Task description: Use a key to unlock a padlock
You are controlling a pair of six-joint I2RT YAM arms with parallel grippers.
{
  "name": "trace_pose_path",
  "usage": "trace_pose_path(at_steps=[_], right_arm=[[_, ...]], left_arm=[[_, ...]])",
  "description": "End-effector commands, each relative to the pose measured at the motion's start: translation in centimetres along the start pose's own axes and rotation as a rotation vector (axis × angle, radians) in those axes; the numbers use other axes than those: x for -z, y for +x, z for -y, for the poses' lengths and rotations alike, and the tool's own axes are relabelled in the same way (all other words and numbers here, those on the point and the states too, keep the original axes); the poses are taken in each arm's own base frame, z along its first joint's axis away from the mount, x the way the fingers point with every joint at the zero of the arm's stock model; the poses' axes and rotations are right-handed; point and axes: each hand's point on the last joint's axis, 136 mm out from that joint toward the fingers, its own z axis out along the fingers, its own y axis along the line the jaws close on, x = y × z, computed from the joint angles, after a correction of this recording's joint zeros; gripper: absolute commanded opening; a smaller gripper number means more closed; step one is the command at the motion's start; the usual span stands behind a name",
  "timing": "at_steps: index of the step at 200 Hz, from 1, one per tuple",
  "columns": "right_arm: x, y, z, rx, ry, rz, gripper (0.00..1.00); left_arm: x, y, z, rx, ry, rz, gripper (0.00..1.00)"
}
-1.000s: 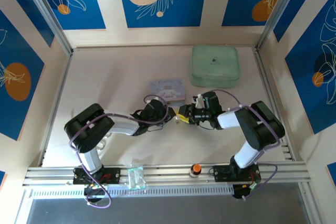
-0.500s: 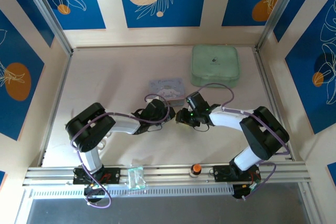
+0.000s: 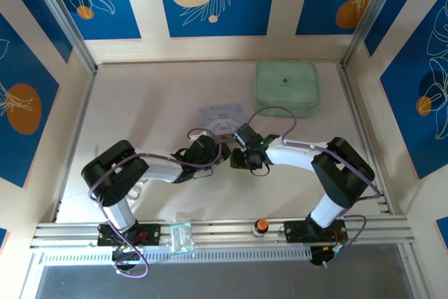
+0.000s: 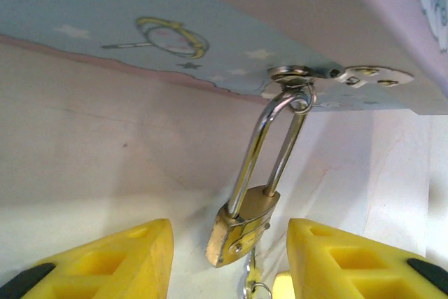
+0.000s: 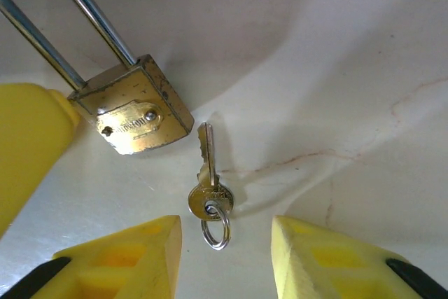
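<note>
Evidently to seize it, the right gripper (image 5: 225,257) stands open astride the key (image 5: 208,187) lying just beside the padlock (image 5: 133,113), which is hooked to the latch (image 4: 294,75) of the tin (image 4: 105,26), while the left gripper (image 4: 229,260), likewise released, flanks the padlock, probably to steady it.

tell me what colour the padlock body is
Brass-yellow, a bit scuffed and tarnished. The padlock shows best in the right wrist view.
</note>
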Motion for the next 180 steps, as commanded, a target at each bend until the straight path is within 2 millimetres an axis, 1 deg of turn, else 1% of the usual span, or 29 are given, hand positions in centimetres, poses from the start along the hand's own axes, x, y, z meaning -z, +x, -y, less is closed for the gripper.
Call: trace_pose_path(at_steps=[1,22,39,73,104,123,136,162,180], right_arm=[[-1.2,1.4,-0.6,0.058,0.022,-0.059,0.36],[-1.6,1.8,-0.3,0.087,0.065,-0.075,0.34],[-2.1,2.1,-0.5,0.097,0.066,-0.09,0.33],[-2.6,2.0,-0.9,0.123,0.075,-0.098,0.31],[-3.3,2.1,-1.3,0.144,0.065,-0.116,0.29],[-3.6,2.2,-1.4,0.156,0.056,-0.129,0.26],[-3.9,2.2,-1.5,0.139,0.02,-0.147,0.24],[-3.7,1.8,-1.8,0.106,-0.067,-0.15,0.22],[-2.9,1.7,-1.2,0.115,-0.048,-0.142,0.23]], left_arm=[[0.7,-0.2,-2.7,0.013,-0.085,0.022,0.47],[0.9,-0.2,-3.3,0.034,-0.091,0.038,0.47],[1.1,-0.5,-3.8,0.044,-0.098,0.056,0.47],[1.5,-0.9,-3.5,0.034,-0.099,0.068,0.47],[1.5,-0.9,-3.6,0.032,-0.104,0.071,0.47],[1.5,-0.9,-3.7,0.038,-0.102,0.069,0.47],[1.4,-0.8,-3.8,0.043,-0.1,0.067,0.47],[1.5,-0.9,-3.9,0.045,-0.1,0.069,0.47],[1.6,-0.9,-3.8,0.05,-0.093,0.068,0.48]])
